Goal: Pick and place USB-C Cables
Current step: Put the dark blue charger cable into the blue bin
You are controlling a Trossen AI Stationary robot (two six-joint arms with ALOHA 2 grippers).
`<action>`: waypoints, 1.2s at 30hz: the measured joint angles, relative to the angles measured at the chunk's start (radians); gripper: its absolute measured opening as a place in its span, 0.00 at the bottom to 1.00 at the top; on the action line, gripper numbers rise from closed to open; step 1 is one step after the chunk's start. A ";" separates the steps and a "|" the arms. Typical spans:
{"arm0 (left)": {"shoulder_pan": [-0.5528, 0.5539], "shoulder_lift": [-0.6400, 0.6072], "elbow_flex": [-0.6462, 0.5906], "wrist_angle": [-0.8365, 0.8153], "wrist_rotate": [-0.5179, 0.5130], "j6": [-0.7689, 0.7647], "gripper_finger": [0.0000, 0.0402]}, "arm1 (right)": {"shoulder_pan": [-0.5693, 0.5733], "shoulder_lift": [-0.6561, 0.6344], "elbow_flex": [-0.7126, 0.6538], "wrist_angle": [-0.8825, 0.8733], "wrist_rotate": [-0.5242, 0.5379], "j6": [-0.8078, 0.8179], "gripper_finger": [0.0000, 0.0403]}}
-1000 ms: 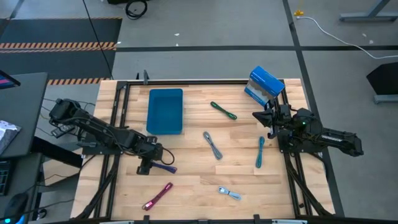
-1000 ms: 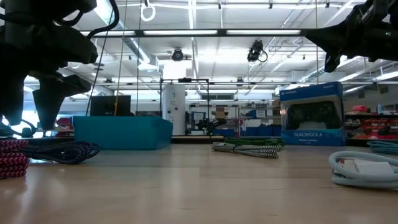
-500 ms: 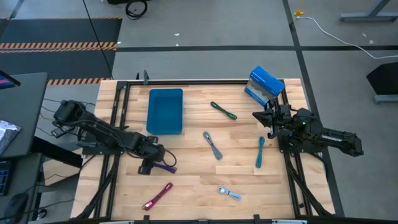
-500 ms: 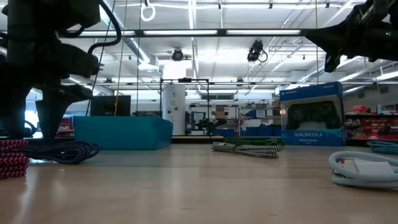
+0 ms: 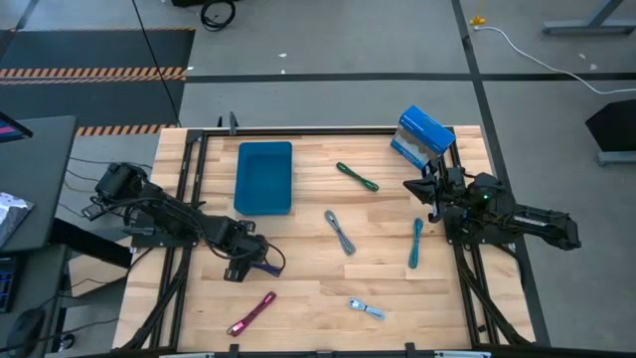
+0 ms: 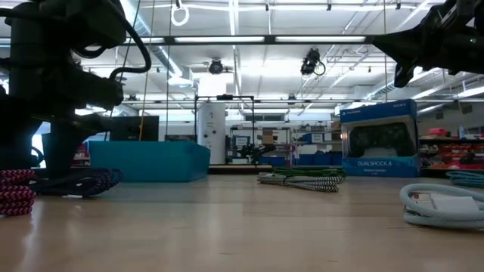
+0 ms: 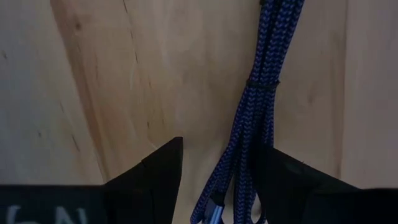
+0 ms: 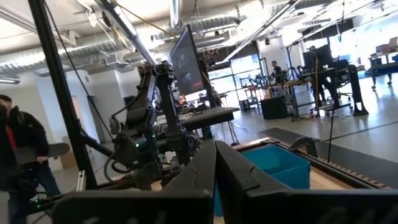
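Six coiled cables lie flat on the wooden table: purple [image 5: 267, 267], magenta [image 5: 251, 313], pale blue-silver [image 5: 367, 309], grey [image 5: 340, 233], teal [image 5: 415, 243] and dark green [image 5: 357, 177]. My left gripper [image 5: 244, 267] is open and low over the purple cable [image 7: 258, 106], pointing down. One finger [image 7: 155, 180] stands on each side of the cable's near end. My right gripper [image 5: 410, 186] is shut and held in the air by the blue-and-white box [image 5: 421, 136], touching nothing. My left gripper comes from above with its fingers along the purple cable's end [image 7: 239, 186]. The strands run close beside one finger [image 7: 292, 186]; I cannot tell whether they touch. The cable lies flat on the table.
A blue rectangular tray [image 5: 240, 179] sits at the far left of the table. The magenta cable [image 6: 15, 193] lies just on the near side of my left gripper. Bare wood lies between the grey and teal cables. Black frame rails run along the table's edges.
My left gripper has come down toward the purple cable and shifted slightly toward the table's right. The right arm has kept still.
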 joint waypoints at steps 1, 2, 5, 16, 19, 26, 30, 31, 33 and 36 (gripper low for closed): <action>-0.001 0.000 0.000 0.000 0.000 0.000 0.46 | 0.000 0.000 0.000 0.000 -0.004 0.000 0.03; -0.003 0.000 0.000 0.001 0.001 -0.002 0.46 | 0.000 0.000 0.000 0.000 -0.006 0.000 0.03; -0.006 0.000 -0.001 0.004 0.015 -0.006 0.43 | 0.000 0.000 0.000 0.000 -0.008 0.000 0.03; 0.005 0.000 0.105 -0.118 0.032 -0.064 0.04 | 0.000 0.000 0.000 -0.001 -0.007 -0.001 0.03; 0.012 0.000 0.127 -0.169 0.035 -0.093 0.04 | 0.000 0.000 0.000 -0.001 -0.007 0.000 0.03; 0.089 -0.061 0.222 -0.340 -0.060 -0.143 0.04 | 0.000 0.000 0.000 -0.001 -0.004 0.000 0.03; 0.176 -0.142 0.248 -0.385 -0.081 -0.158 0.04 | 0.000 0.000 0.000 -0.001 -0.015 0.000 0.03; 0.204 -0.166 0.258 -0.410 -0.101 -0.158 0.04 | 0.000 0.000 0.000 -0.001 -0.022 0.000 0.03; 0.255 -0.209 0.283 -0.428 -0.141 -0.134 0.04 | 0.000 0.000 0.000 -0.001 -0.031 0.000 0.03; 0.335 -0.255 0.310 -0.462 -0.190 -0.050 0.03 | 0.000 0.000 0.000 -0.002 -0.030 -0.001 0.03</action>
